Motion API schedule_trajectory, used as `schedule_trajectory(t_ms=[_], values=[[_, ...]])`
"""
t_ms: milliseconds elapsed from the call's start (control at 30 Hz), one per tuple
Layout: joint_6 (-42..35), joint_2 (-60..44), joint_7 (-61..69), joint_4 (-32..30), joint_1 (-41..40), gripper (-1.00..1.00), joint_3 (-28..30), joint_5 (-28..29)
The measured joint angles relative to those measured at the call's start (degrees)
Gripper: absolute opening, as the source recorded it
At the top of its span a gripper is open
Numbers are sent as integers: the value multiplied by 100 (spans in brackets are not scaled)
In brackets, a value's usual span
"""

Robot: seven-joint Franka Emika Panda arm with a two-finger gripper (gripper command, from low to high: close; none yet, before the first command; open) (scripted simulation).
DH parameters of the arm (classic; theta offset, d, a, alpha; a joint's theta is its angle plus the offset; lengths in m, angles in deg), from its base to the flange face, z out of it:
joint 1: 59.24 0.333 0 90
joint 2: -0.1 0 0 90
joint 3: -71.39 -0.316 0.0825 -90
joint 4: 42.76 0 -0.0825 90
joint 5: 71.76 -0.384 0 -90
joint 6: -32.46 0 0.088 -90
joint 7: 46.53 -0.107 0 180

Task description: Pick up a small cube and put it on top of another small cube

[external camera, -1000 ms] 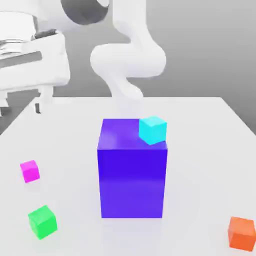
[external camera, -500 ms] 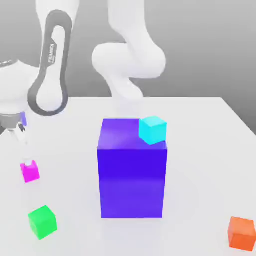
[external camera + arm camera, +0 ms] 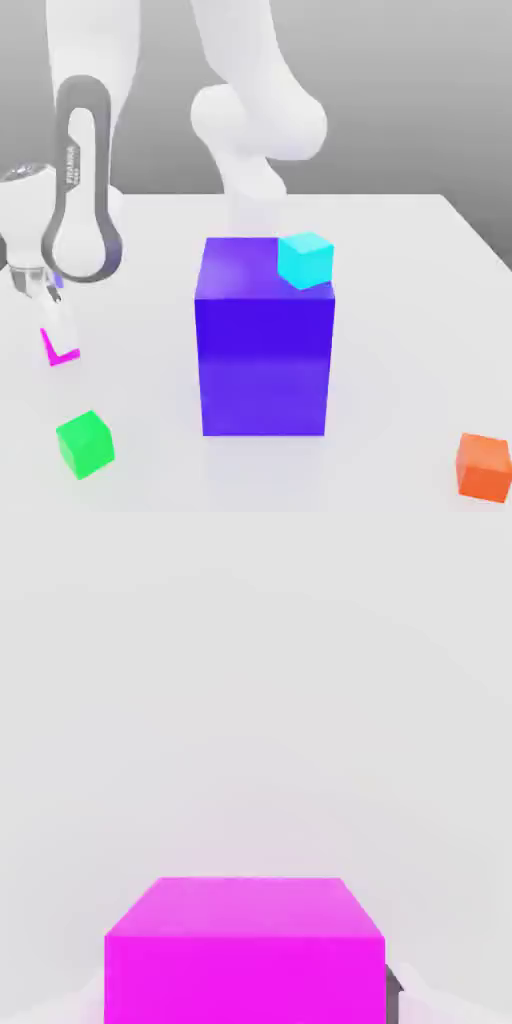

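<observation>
One robot arm reaches down at the exterior view's left, its tool (image 3: 58, 325) pinching the small pink cube (image 3: 60, 350) on the white surface (image 3: 400, 260). Just nearer the camera sits a green cube (image 3: 84, 443). A cyan cube (image 3: 305, 259) rests on a corner of the big blue block (image 3: 265, 340); an orange cube (image 3: 485, 466) lies well apart.

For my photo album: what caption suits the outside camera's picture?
Robot gripper shut on the magenta cube on the white table, beside a tall blue block.
</observation>
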Motion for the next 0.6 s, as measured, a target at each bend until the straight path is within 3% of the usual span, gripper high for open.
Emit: schedule_trajectory(t_ms=[167,400,500,600], values=[[-272,412,-503,-111,602,-100,758,670],[-745,1190,-1605,-353,1273,-100,1756,2129],[-958,1447,-1833,-396,1378,-100,1864,2589],[-1253,1467,-1192,-116,1658,-100,1567,2723]])
